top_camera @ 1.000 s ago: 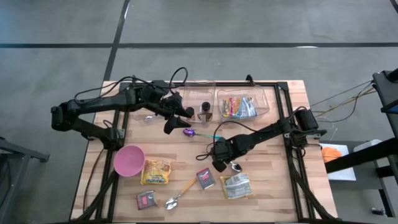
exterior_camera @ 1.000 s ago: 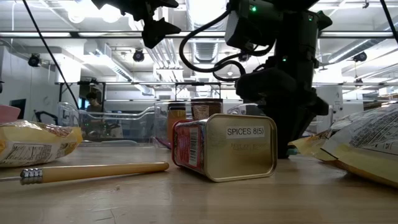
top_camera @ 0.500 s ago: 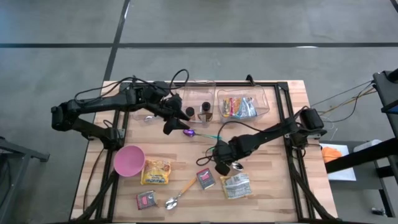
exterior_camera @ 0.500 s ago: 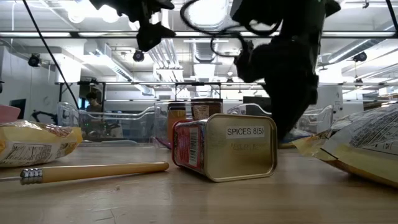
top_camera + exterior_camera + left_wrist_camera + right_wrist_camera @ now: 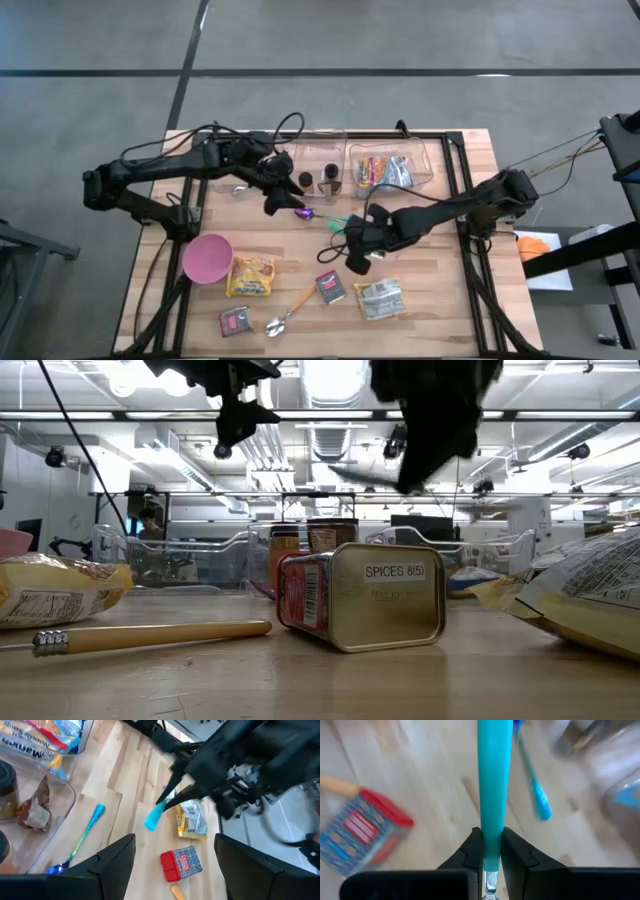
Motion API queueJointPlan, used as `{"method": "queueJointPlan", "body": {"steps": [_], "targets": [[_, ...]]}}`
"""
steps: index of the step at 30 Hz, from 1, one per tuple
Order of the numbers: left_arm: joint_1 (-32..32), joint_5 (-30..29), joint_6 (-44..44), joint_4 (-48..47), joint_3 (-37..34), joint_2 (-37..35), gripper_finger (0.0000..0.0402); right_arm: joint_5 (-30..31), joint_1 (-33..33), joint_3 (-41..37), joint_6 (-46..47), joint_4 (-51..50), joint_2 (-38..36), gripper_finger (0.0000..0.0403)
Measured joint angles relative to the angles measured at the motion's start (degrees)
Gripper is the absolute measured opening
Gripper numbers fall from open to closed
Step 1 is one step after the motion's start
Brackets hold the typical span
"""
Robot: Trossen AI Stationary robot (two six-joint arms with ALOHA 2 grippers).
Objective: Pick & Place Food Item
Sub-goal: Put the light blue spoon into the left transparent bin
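A teal-handled spoon [image 5: 492, 780] is pinched between the narrow fingers of the right gripper [image 5: 356, 262]. It is in the air above the middle of the table [image 5: 455, 300], clear of the wood. In the right wrist view the handle runs straight out from the clamped fingertips [image 5: 470, 845]. In the left wrist view its free teal end [image 5: 154, 816] pokes out leftward from the dark gripper. The spoon's bowl end cannot be made out.

Just left of and beyond that gripper, a second spoon [image 5: 310, 214] with a purple bowl and a blue-green handle lies flat on the table. The left gripper [image 5: 285, 194] hangs over its purple end with its fingers spread wide and nothing between them.

Near the held spoon lie a red spice tin [image 5: 330, 287] on its side and, to its right, a foil food packet [image 5: 380, 298]. The low view shows the tin's end labelled "SPICES" [image 5: 390, 572]. Nearer and to the left, a wooden-handled spoon [image 5: 290, 312] lies at a slant, with a small dark tin [image 5: 236, 320] left of it. A yellow noodle packet [image 5: 250, 275] sits left of the red tin, just beside a pink bowl [image 5: 207, 258].

At the far edge stand two clear bins. The left bin [image 5: 318, 137] holds dark-lidded jars [image 5: 330, 172]. The right bin [image 5: 432, 165] holds colourful food packets [image 5: 385, 172].
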Motion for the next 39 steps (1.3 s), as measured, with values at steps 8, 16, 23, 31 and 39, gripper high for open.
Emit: {"method": "queueJointPlan", "body": {"steps": [8,16,23,31,39], "targets": [[-0.26,0.56,-9.91,2.35,0.00,3.82,0.0281,4.95,-1.16,7.76,-0.98,-3.93,-0.96,0.0034],[-0.32,1.04,-20.86,9.69,0.00,7.69,0.0281,7.72,-1.60,10.63,-0.91,-7.74,-0.94,0.0034],[-0.43,1.03,-26.22,17.12,0.02,9.50,0.0281,9.80,-1.79,11.07,-0.69,-7.72,-0.94,0.0034],[-1.37,1.03,-27.14,19.10,0.11,9.90,0.0281,10.70,-3.18,11.46,-0.97,-7.30,-0.94,0.0034],[-1.88,0.15,-26.11,19.69,0.11,9.90,0.0256,10.52,-4.30,11.48,-3.82,-3.37,-0.94,0.0034]]}}
